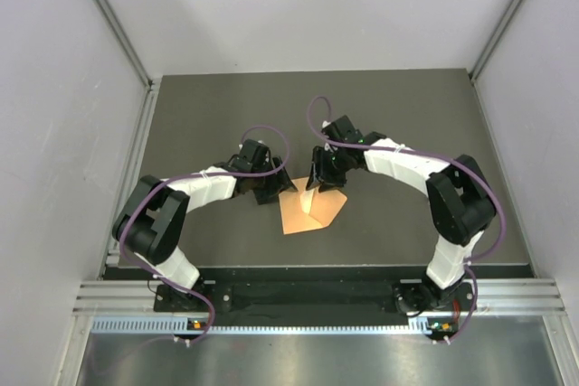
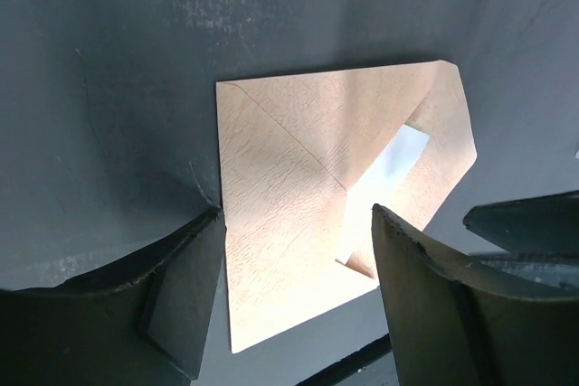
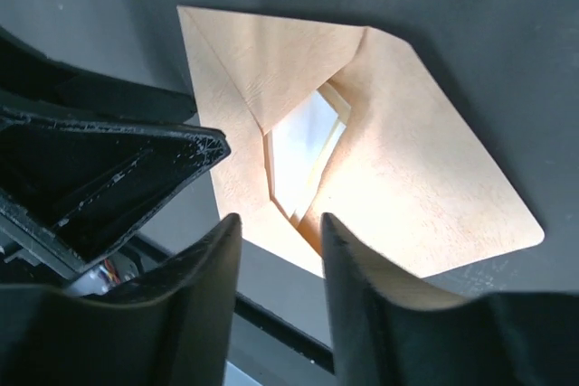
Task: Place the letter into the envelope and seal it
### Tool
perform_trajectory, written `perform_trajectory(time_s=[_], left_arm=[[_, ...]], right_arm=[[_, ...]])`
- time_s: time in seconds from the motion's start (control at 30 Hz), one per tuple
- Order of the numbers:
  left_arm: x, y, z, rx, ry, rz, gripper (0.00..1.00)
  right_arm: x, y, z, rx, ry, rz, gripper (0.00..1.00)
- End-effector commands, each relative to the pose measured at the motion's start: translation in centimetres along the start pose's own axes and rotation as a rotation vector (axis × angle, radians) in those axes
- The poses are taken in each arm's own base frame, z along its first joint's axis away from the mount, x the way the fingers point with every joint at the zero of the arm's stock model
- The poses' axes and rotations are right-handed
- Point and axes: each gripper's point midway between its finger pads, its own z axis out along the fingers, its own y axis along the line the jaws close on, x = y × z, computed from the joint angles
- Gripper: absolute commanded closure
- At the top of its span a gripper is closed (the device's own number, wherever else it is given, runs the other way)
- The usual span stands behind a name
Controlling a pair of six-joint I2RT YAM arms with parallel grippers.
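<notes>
The orange envelope (image 1: 312, 208) lies on the dark mat between my two grippers. Its pointed flap is partly folded over the body and stands a little raised. The pale letter (image 3: 303, 146) is inside and shows only through the gap under the flap, also in the left wrist view (image 2: 395, 162). My left gripper (image 1: 271, 189) is open and empty, low over the envelope's left edge (image 2: 289, 223); its fingers (image 2: 181, 305) straddle the far corner. My right gripper (image 1: 324, 178) is closing, still empty, over the envelope's far edge, tips (image 3: 280, 250) just off the paper (image 3: 425, 187).
Grey enclosure walls (image 1: 72, 133) stand left, right and behind the dark mat (image 1: 407, 115). A metal rail (image 1: 308, 300) runs along the near edge by the arm bases. The left gripper's body (image 3: 109, 169) sits close beside the right fingers.
</notes>
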Motion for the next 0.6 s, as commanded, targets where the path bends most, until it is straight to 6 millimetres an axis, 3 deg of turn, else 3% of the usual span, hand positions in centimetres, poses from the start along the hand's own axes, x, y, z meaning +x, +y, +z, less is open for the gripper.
perform_trajectory(time_s=[0.0,0.03,0.07,0.33,0.43,0.57], left_arm=[[-0.6,0.2,-0.5,-0.015,-0.040,0.023,0.30],[-0.7,0.1,-0.5,-0.014,-0.043,0.026,0.30],[-0.6,0.2,-0.5,-0.016,-0.041,0.029,0.30],[-0.7,-0.2,-0.3,-0.007,-0.035,0.036,0.31],[-0.7,-0.2,-0.1,-0.006,-0.028,0.035,0.31],[-0.7,-0.4,0.1,0.001,-0.020,0.035,0.31]], right_arm=[[-1.1,-0.4,-0.8,0.043,-0.050,0.004,0.67],[-1.3,-0.3,-0.6,0.037,-0.055,0.002,0.78],[-1.2,-0.4,0.1,0.038,-0.040,0.006,0.80],[-1.6,-0.9,2.2,0.051,-0.011,0.027,0.76],[-1.8,-0.6,2.8,0.039,-0.003,0.023,0.85],[-2.1,-0.4,3.6,0.018,0.005,0.025,0.86]])
